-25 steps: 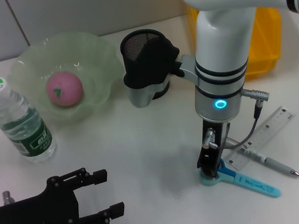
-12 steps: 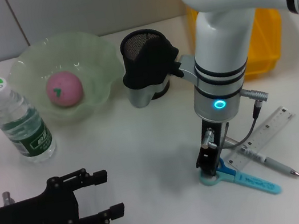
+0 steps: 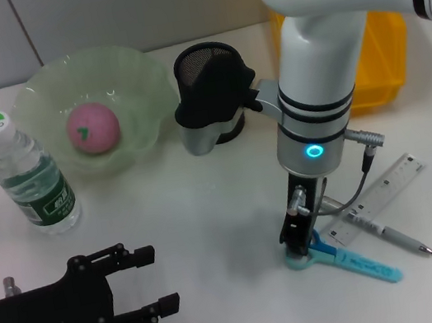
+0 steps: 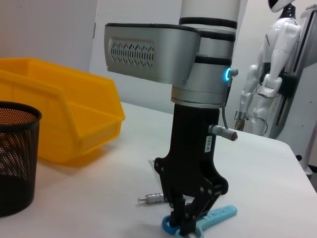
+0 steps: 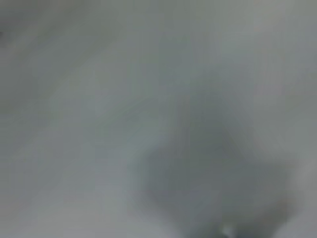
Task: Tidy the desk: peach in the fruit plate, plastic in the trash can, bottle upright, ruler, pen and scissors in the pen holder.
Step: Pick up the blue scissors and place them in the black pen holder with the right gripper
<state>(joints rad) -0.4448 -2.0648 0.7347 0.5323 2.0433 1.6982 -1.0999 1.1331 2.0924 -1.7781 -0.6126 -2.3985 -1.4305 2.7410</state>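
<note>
1. Scissors (image 3: 344, 259) lie flat on the desk (image 3: 208, 213) at about 5 o'clock in the head view, blue loops toward the centre and the covered blade pointing out to 4 o'clock.
2. The right gripper (image 3: 298, 249) stands vertical over the loops with its fingertips clenched on the scissors' handle end, which the left wrist view (image 4: 185, 229) shows down at the tabletop.
3. The pen (image 3: 388, 236) and the ruler (image 3: 377, 197) lie just beside the scissors, toward 3 o'clock, the pen crossing the ruler's near end.
4. The pen holder (image 3: 210, 87) stands at 12 o'clock, with the trash can (image 3: 378, 62) at 2 o'clock behind the right arm.
5. The peach (image 3: 93, 128) sits inside the fruit plate (image 3: 37, 97) at 11 o'clock.
6. The bottle (image 3: 30, 173) stands upright at 9 o'clock, near the plate.
7. The left gripper (image 3: 153, 280) hangs at 7 o'clock, its fingers released and spread, holding nothing.
</note>
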